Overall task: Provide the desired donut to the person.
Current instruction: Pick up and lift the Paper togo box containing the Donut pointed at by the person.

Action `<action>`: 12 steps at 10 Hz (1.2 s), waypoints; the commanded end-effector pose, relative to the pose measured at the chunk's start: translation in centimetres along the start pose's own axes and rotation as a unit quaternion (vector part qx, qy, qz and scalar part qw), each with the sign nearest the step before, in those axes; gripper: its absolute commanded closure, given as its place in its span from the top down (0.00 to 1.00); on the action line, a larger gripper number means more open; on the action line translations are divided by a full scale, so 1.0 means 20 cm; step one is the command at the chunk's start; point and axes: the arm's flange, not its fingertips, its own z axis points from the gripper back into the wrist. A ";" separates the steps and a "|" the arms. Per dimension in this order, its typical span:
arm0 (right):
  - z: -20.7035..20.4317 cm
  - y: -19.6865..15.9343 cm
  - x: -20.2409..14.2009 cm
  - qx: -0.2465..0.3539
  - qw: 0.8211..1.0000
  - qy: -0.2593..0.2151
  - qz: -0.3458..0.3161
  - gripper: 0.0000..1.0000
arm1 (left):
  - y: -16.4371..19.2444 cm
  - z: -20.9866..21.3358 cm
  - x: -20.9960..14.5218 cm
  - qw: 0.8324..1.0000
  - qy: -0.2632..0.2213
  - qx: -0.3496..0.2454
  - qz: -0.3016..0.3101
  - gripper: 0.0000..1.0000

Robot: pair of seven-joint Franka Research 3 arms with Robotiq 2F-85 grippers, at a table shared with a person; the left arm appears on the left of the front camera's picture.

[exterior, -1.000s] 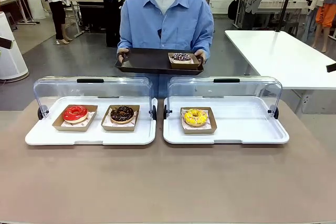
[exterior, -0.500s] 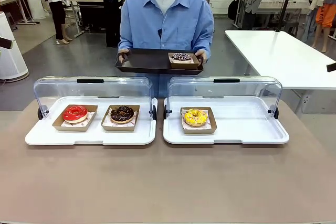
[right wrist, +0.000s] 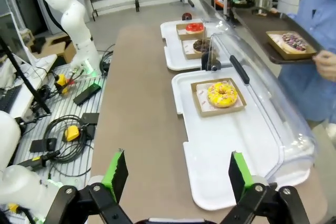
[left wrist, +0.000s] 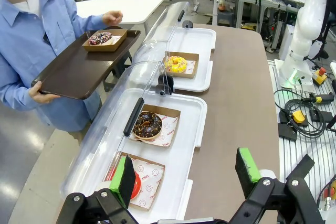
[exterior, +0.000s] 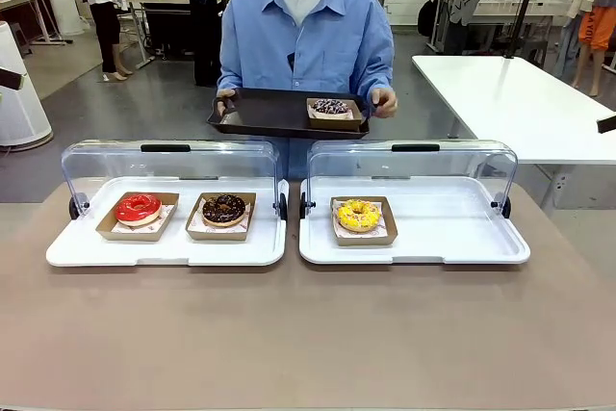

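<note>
The person [exterior: 304, 31] stands at the far side holding a dark tray [exterior: 269, 113] that carries a sprinkled donut [exterior: 331, 106] in a card tray. One hand [exterior: 384, 101] hovers off the tray's edge. Three boxed donuts lie on the table: red [exterior: 138, 208], chocolate [exterior: 223, 208] and yellow [exterior: 358, 215]. Nothing marks which is the desired donut. My left gripper [left wrist: 186, 174] hangs open above the table's end near the red donut [left wrist: 136, 186]. My right gripper [right wrist: 177, 176] hangs open over the other end, short of the yellow donut [right wrist: 222, 93].
Two white serving trays [exterior: 164, 249] [exterior: 452, 238] hold the donuts, their clear lids [exterior: 173, 163] [exterior: 412, 163] tipped back towards the person. The brown table [exterior: 308, 334] lies bare in front of them. A white table [exterior: 520, 103] stands at the back right.
The person's hand at the picture's right has let go of the dark tray's edge and lifted beside it. The tray has shifted slightly left. The donuts on the table have not moved.
</note>
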 end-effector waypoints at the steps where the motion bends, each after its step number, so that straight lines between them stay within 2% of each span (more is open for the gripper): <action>1: 0.01 0.00 0.00 -0.002 1.000 -0.002 -0.002 1.00 | 0.00 0.00 0.00 1.000 -0.001 0.001 -0.002 1.00; 12: 0.01 0.00 0.00 -0.002 1.000 -0.002 -0.002 1.00 | 0.00 0.00 0.00 1.000 -0.001 0.001 -0.002 1.00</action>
